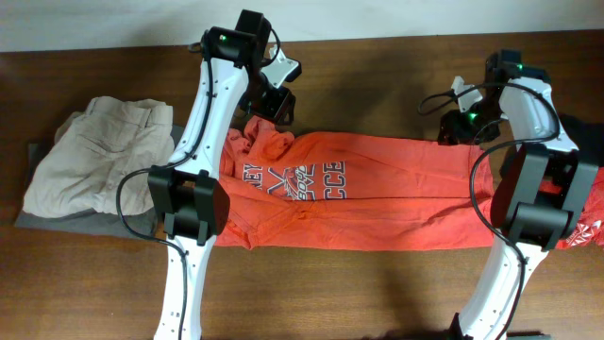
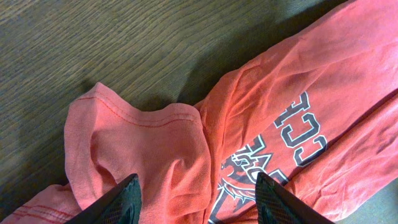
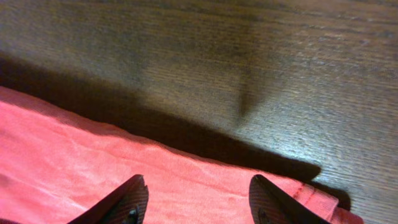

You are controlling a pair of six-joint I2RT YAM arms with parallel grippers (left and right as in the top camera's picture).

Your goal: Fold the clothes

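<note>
One orange-red T-shirt [image 1: 396, 203] lies stretched as a long folded band across the dark wooden tabletop [image 1: 377, 283], reaching from one pair of fingers to the other. The left fingers [image 2: 124, 198] are spread apart and grip nothing; between them sits a bunched lump of the shirt with a stitched hem, and the navy and white print [image 2: 292, 134] runs just beside one tip. The right fingers [image 3: 127, 198] are likewise spread and empty; smooth shirt fabric lies between them, its edge just ahead of their tips, with bare wood beyond. Whether either pair touches the cloth I cannot tell. Well out past the left fingers a beige garment [image 1: 94, 161] rests on a grey cloth [image 1: 28, 222]; on the outer side of the right fingers a red white-printed shirt [image 1: 590, 231] shows at the overhead view's edge
</note>
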